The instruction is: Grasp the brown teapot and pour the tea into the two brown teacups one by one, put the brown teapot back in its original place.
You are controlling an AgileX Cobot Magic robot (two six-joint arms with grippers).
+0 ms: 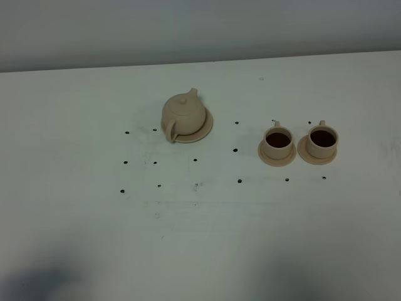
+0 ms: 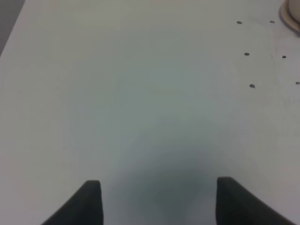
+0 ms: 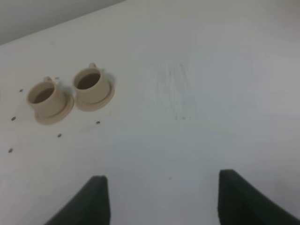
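Observation:
The brown teapot (image 1: 182, 115) stands upright on its wide tan saucer (image 1: 205, 128), the original place, left of centre on the white table. To its right the two brown teacups (image 1: 277, 140) (image 1: 322, 139) sit on small saucers, each holding dark tea (image 1: 277, 138). The right wrist view shows the same cups (image 3: 46, 97) (image 3: 90, 83). My left gripper (image 2: 158, 199) hangs open over bare table, far from the teapot; only a saucer edge (image 2: 290, 16) shows there. Well short of the cups, my right gripper (image 3: 161, 199) is open and holds nothing. Neither arm appears in the high view.
Small dark dots (image 1: 155, 162) mark the white table (image 1: 200, 238) around the teapot and cups. The table's far edge meets a grey wall (image 1: 200, 28) at the back. A soft shadow (image 1: 37, 282) lies at the front left.

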